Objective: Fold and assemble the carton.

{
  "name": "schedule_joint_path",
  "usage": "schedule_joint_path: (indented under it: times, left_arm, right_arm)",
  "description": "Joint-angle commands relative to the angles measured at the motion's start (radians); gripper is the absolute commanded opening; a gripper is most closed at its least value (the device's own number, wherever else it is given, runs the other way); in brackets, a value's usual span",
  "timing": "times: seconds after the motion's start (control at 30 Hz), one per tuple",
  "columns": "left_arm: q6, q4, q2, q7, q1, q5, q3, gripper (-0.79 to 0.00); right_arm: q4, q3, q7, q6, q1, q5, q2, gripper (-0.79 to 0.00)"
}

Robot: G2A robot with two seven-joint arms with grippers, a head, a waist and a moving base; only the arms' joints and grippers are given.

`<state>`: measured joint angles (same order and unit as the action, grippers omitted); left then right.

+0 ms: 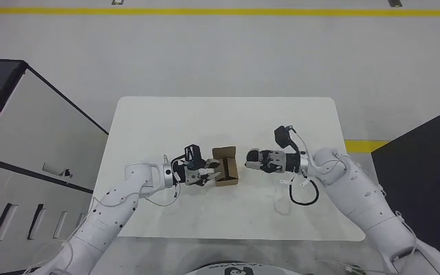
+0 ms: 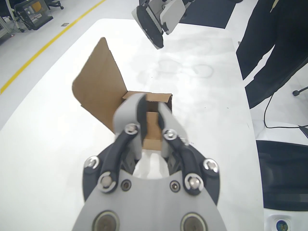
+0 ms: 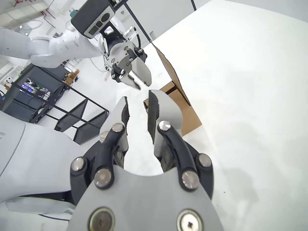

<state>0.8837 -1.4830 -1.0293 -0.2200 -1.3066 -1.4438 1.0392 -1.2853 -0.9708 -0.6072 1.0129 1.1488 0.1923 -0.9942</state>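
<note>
The brown cardboard carton (image 1: 228, 165) sits near the middle of the white rounded table (image 1: 275, 124), its top open. In the left wrist view one broad flap of the carton (image 2: 98, 85) stands upright along a side wall.

(a) Left gripper (image 1: 210, 172): I see it at the carton's open mouth on the side facing the left arm. In its own wrist view the gripper (image 2: 151, 102) has its fingers (image 2: 127, 114) parted by a narrow gap, and the carton's inner wall shows through. I see nothing clamped between them.

(b) Right gripper (image 1: 249, 159): it is held just beside the opposite side of the carton, apart from it and above the table. In its own wrist view the gripper (image 3: 137, 104) is released and empty, with the carton (image 3: 190, 118) just beyond one fingertip.
</note>
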Motion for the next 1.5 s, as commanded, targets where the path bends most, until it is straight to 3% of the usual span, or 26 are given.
schedule_joint_path:
  times: [0.0, 0.03, 0.3, 0.37, 0.5, 0.6, 0.87, 1.13, 1.17, 1.2, 1.23, 1.27, 1.47]
  left_arm:
    - [0.0, -0.018, 0.005, -0.004, -0.014, -0.002, 0.013, 0.0]
    - [0.004, -0.03, 0.007, -0.002, -0.022, -0.005, 0.018, 0.0]
    - [-0.003, -0.057, 0.012, 0.018, -0.033, -0.026, 0.029, 0.0]
    - [-0.013, -0.046, 0.011, 0.028, -0.038, -0.011, 0.029, 0.0]
    - [0.01, -0.028, 0.011, 0.014, -0.046, 0.018, 0.024, 0.0]
    - [0.017, -0.032, 0.013, 0.012, -0.045, 0.014, 0.024, 0.0]
    - [0.008, -0.031, 0.012, 0.017, -0.048, 0.014, 0.024, 0.0]
    - [-0.001, -0.034, 0.018, -0.058, -0.108, 0.004, 0.016, 0.0]
    - [-0.003, -0.034, 0.018, -0.073, -0.113, 0.0, 0.017, -0.034]
    - [-0.01, -0.037, 0.019, -0.086, -0.116, -0.009, 0.017, -0.379]
    - [-0.023, -0.039, 0.019, -0.09, -0.117, -0.016, 0.018, -0.52]
    - [-0.023, -0.039, 0.019, -0.09, -0.117, -0.016, 0.018, -0.785]
    - [-0.025, -0.04, 0.019, -0.088, -0.119, -0.016, 0.017, -0.785]
  right_arm:
    - [-0.012, 0.001, -0.035, -0.001, 0.008, -0.076, 0.008, 0.0]
    - [-0.013, 0.005, -0.053, -0.001, 0.016, -0.157, 0.013, 0.0]
    - [-0.013, 0.005, -0.053, -0.001, 0.016, -0.157, 0.013, 0.0]
    - [-0.02, 0.008, -0.023, -0.012, 0.027, -0.216, 0.01, 0.0]
    - [-0.003, 0.028, -0.085, -0.02, 0.001, -0.352, 0.011, 0.0]
    - [0.01, 0.046, -0.196, -0.055, -0.036, -0.498, 0.014, 0.0]
    - [-0.001, 0.056, -0.192, -0.085, -0.028, -0.511, 0.012, 0.0]
    - [0.059, 0.08, -0.298, -0.189, -0.1, -0.705, -0.004, 0.0]
    - [0.063, 0.082, -0.308, -0.192, -0.106, -0.721, -0.006, 0.0]
    - [0.066, 0.082, -0.315, -0.193, -0.11, -0.734, -0.007, 0.0]
    - [0.066, 0.082, -0.315, -0.193, -0.11, -0.734, -0.007, 0.0]
    - [0.066, 0.082, -0.315, -0.193, -0.11, -0.734, -0.007, 0.0]
    - [0.066, 0.081, -0.309, -0.199, -0.108, -0.734, -0.008, 0.0]
